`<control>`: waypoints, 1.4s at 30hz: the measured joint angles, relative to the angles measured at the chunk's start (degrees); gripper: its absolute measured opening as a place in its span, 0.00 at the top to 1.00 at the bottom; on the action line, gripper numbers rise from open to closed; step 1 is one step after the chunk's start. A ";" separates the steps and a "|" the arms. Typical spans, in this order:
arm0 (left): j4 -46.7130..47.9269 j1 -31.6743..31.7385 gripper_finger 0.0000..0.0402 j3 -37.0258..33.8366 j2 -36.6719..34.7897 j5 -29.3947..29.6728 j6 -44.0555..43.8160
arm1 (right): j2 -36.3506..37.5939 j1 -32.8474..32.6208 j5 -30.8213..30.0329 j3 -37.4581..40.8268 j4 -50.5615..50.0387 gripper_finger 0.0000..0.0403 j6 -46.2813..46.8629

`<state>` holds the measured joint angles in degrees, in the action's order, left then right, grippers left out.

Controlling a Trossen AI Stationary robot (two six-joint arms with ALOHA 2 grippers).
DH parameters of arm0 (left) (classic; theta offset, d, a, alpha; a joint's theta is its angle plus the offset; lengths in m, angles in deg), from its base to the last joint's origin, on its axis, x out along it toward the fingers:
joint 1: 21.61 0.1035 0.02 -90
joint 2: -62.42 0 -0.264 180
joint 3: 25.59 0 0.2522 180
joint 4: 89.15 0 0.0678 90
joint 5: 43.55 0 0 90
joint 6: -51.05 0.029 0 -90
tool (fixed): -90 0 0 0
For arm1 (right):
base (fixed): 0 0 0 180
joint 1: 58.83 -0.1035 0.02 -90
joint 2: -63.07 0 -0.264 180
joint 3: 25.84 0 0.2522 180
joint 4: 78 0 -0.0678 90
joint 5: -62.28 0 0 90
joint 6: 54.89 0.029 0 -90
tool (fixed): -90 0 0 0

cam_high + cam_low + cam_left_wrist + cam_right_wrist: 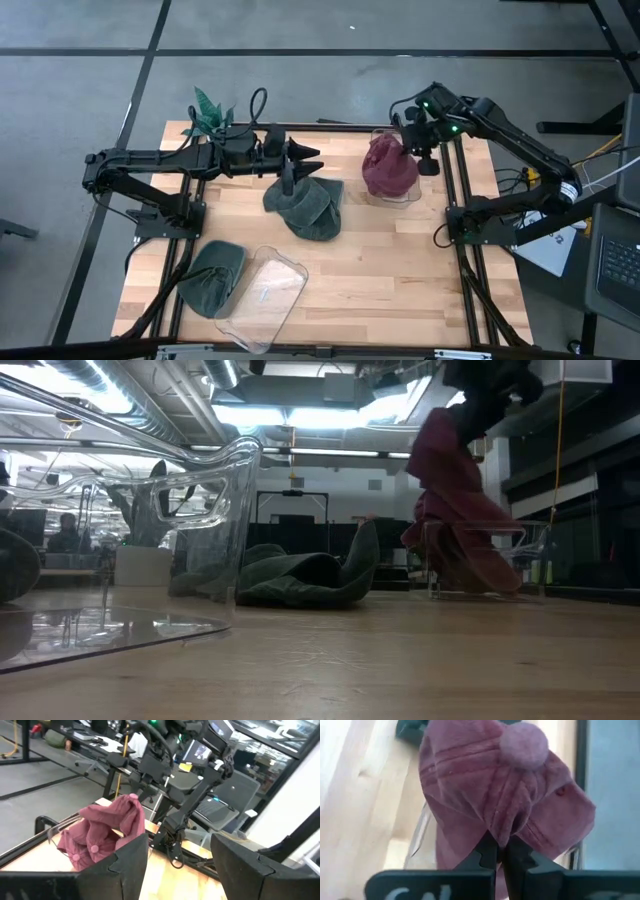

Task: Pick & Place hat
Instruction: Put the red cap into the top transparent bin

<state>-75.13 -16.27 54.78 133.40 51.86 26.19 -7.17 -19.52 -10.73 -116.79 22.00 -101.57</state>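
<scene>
A maroon hat (390, 170) hangs at the table's far right over a clear tray (408, 196), with my right gripper (410, 152) shut on its top. In the low view the maroon hat (455, 510) reaches down into the clear tray (530, 545). A dark green hat (305, 208) lies crumpled on the table's middle. My left gripper (312, 158) hovers level high above the green hat's far side, open with nothing between its fingers (120, 865). A second green hat (212, 278) lies at the near left. My right gripper (502, 852) pinches a raised fold of the maroon hat's crown (506, 827) between its two fingers, several layers bunched together. The fingers slant down from above on the right. The hat hangs below them, its lower end (470, 575) inside the clear tray.
A clear plastic container (262, 295) lies at the near left beside the second green hat. A green plant (208, 112) stands at the far left corner. Bare wood (400, 270) shows at the near right. A laptop (615, 265) sits off the table's right side.
</scene>
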 joint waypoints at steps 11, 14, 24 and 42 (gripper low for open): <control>0.00 0.00 0.48 0.00 0.00 0.99 -0.07 | 0.26 0.30 1.96 3.99 5.69 0.97 1.00; 0.00 0.00 0.48 0.00 0.00 0.98 -0.04 | 1.88 1.21 2.47 3.99 5.35 0.97 1.80; 0.00 0.00 0.48 0.00 0.00 0.98 -0.02 | 9.79 7.80 7.32 8.29 9.68 0.97 6.06; 0.00 0.02 0.48 0.00 0.00 1.03 -2.67 | 22.14 9.10 6.22 31.35 26.05 0.97 10.30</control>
<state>-75.13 -16.24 54.78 133.40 52.88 23.52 14.98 -10.42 -4.51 -85.45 48.06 -91.28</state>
